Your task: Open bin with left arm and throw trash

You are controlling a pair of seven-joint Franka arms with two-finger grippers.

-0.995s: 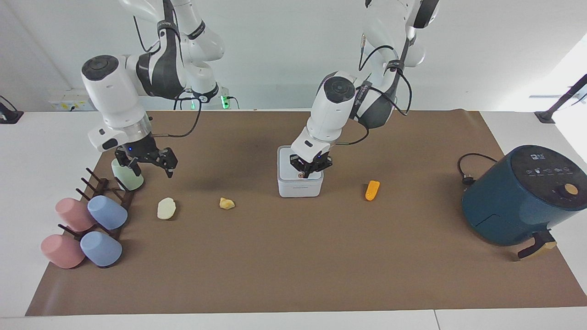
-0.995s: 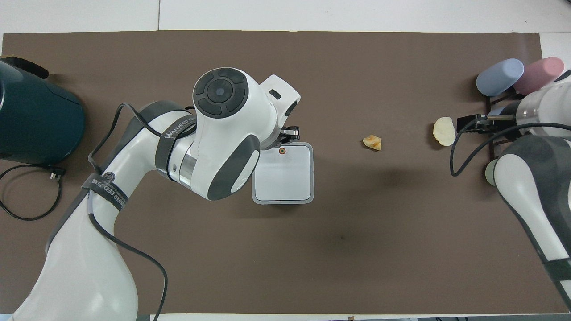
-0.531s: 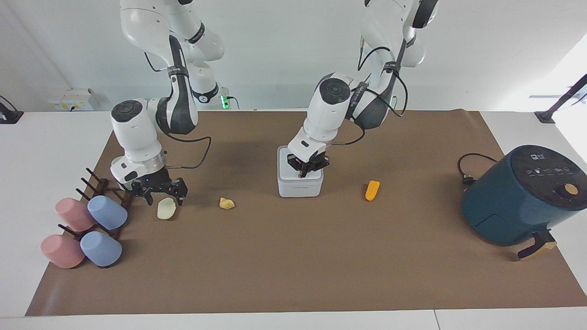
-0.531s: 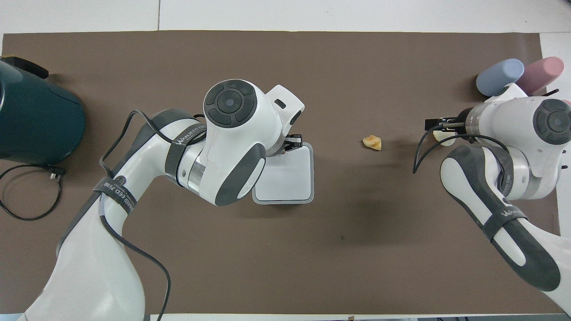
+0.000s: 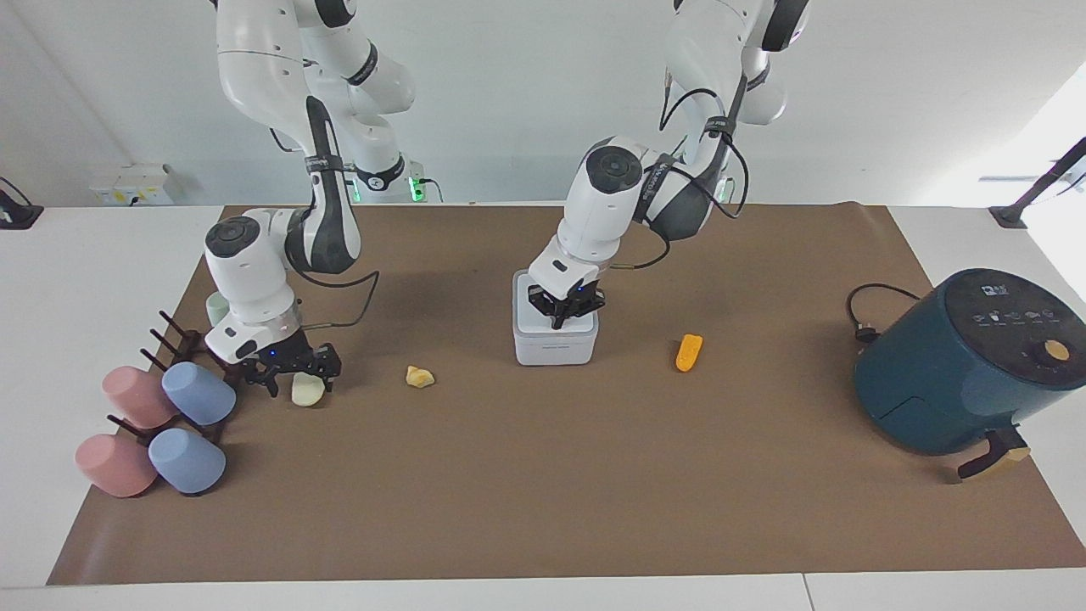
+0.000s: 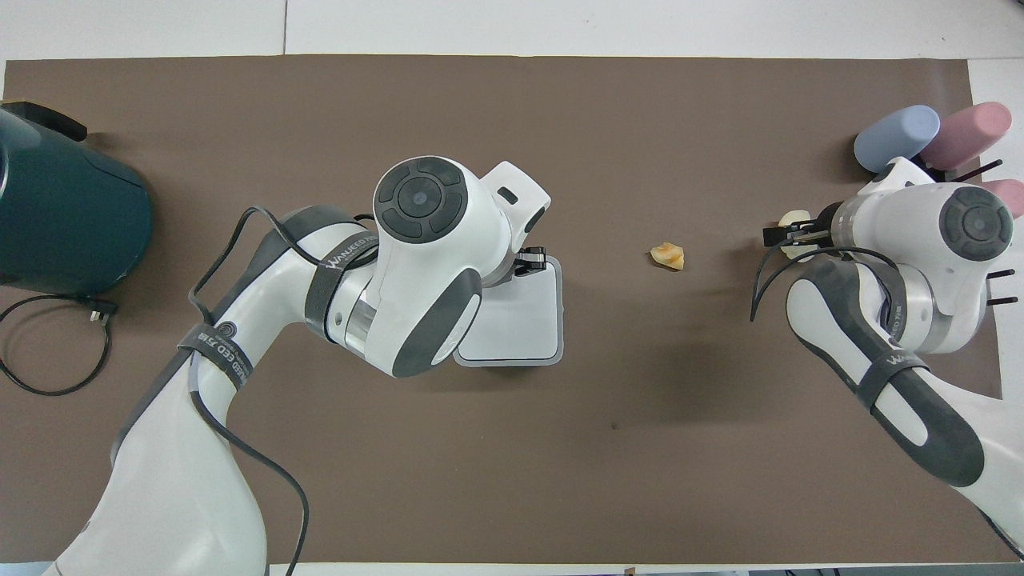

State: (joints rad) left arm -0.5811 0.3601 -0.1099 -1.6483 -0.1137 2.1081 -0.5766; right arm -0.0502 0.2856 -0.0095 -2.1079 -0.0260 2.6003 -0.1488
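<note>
"WANJEED" lettering on left forearm band. Left gripper (image 5: 561, 319) pressed together, tips down on white bin (image 5: 555, 343), lid flat. Right gripper (image 5: 293, 379) spread, straddling cream lump (image 5: 307, 389). Orange piece (image 5: 688, 352) beside bin, long axis toward robots.

Five cups (image 5: 198, 393), three scraps (image 5: 419, 376), one bin (image 5: 555, 341).

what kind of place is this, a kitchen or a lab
Most likely a robotics lab staged with kitchen things: two white robot arms work at a table with a brown paper mat, a dark teal air fryer and pastel plastic cups.
</note>
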